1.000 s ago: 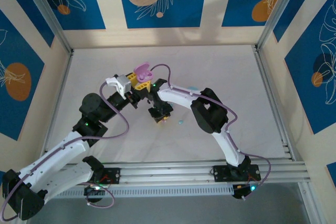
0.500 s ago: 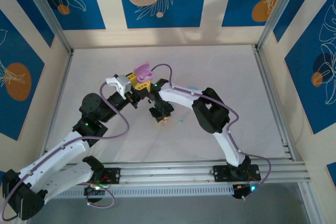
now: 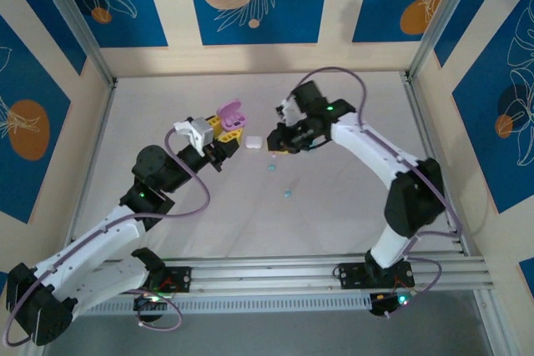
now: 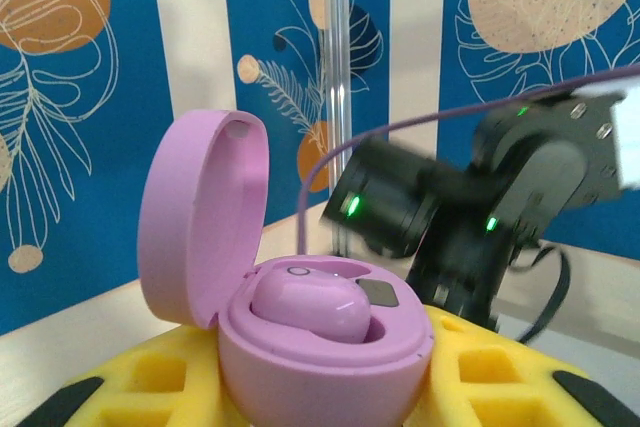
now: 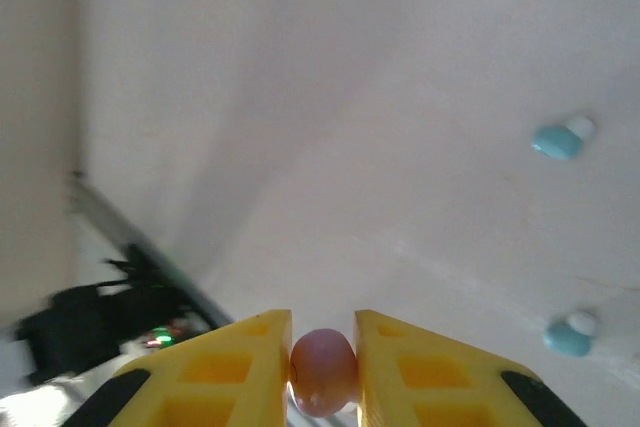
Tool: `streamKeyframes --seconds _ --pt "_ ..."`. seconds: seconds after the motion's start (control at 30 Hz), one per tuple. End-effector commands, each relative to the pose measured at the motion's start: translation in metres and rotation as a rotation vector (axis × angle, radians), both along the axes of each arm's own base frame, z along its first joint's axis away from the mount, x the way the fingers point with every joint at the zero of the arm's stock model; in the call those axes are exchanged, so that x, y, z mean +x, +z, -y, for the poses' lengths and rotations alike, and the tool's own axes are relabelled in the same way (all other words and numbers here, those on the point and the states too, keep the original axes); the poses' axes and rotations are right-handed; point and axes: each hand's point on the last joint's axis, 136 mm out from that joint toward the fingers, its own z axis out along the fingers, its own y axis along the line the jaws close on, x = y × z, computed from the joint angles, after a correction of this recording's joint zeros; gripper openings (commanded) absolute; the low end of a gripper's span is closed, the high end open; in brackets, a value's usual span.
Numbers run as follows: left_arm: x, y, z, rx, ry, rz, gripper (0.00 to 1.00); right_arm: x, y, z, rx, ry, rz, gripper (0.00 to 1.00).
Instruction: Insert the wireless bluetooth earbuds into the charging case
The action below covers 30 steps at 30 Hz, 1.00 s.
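Note:
My left gripper (image 4: 325,379) is shut on the open pink charging case (image 4: 320,347), whose lid stands up to the left. One pink earbud (image 4: 310,305) sits in its near socket. The top view shows the case (image 3: 229,113) raised above the table at that gripper (image 3: 224,127). My right gripper (image 5: 323,347) is shut on a second pink earbud (image 5: 323,371), pinched between its yellow fingers (image 5: 240,367). That gripper (image 3: 279,141) hovers to the right of the case. Two light blue earbuds (image 5: 558,139) (image 5: 570,335) lie on the table below it.
A shut white case (image 3: 254,142) lies on the table between the two grippers. The blue earbuds (image 3: 271,167) (image 3: 287,193) lie nearer the front. The right arm's black body (image 4: 450,217) looms just behind the pink case. Patterned walls enclose the table.
The right arm has swung from the middle of the table up and back to the right of the pink case, uncovering the white case and a blue earbud. The left arm barely moved.

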Motion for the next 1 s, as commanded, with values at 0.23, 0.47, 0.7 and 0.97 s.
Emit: streamKeyframes --seconds 0.23,0.47,0.7,0.97 --pt "0.004 -0.002 0.010 -0.021 -0.023 0.011 0.35 -0.034 0.117 0.014 0.528 0.141 -0.050 0.23" --pt "0.006 -0.019 0.020 0.024 -0.061 -0.004 0.35 -0.046 0.151 0.017 0.626 0.194 -0.037 0.23" --pt "-0.002 -0.030 0.034 0.048 -0.144 0.059 0.35 -0.050 0.167 0.014 0.626 0.201 0.007 0.23" --pt "-0.006 -0.035 0.046 0.049 -0.220 0.081 0.34 -0.053 0.173 0.005 0.605 0.218 0.083 0.23"
